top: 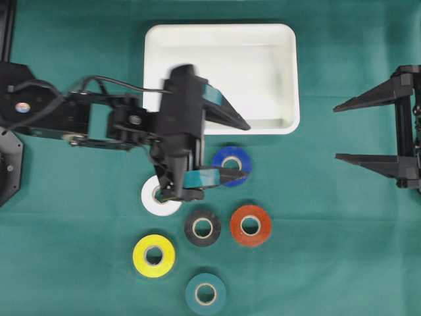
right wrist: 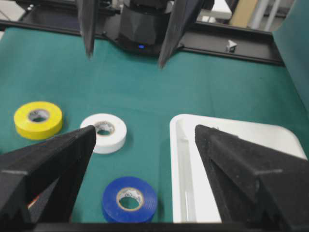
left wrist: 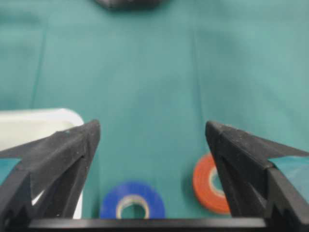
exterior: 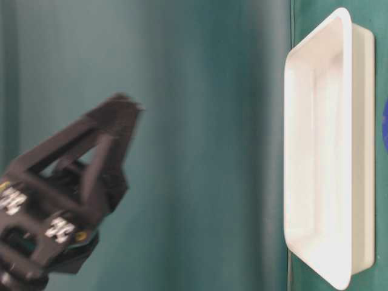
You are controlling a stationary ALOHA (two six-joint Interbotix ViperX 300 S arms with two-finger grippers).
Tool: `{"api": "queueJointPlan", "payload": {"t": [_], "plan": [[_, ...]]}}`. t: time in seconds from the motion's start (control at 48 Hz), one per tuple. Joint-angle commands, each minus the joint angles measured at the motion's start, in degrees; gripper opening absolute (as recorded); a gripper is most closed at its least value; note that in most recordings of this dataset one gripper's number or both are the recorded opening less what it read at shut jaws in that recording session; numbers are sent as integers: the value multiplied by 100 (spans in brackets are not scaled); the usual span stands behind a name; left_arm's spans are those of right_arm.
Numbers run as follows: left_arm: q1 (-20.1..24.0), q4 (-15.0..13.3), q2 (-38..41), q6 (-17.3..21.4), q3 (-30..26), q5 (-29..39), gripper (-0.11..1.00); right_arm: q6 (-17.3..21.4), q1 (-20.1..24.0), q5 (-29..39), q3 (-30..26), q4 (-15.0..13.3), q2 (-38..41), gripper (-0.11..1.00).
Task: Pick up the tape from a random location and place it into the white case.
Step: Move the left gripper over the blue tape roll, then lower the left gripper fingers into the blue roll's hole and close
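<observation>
Your left gripper [top: 247,150] hangs jaws wide over the blue tape [top: 231,166]; right gripper [top: 337,131] jaws also wide, empty.

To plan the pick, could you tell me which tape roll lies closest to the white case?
The blue roll, just below the white case; the others lie farther down.

Bare green cloth [top: 329,217] lies open right of the clustered tape rolls [top: 202,228].
</observation>
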Motion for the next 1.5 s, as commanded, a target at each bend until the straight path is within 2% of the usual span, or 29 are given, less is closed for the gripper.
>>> {"api": "queueJointPlan", "payload": {"t": [0.0, 0.188, 0.417, 1.48], "plan": [[9, 0, 88, -9, -457, 677, 99, -9, 0, -53, -141, -9, 26, 91], [-18, 0, 475, -9, -1107, 1942, 99, -9, 0, -53, -149, -9, 44, 91], [-26, 0, 765, -9, -1644, 2672, 99, -9, 0, -53, -167, -9, 97, 91], [-26, 0, 773, -114, -1608, 2725, 99, -9, 0, -44, -176, -9, 141, 91]]}}
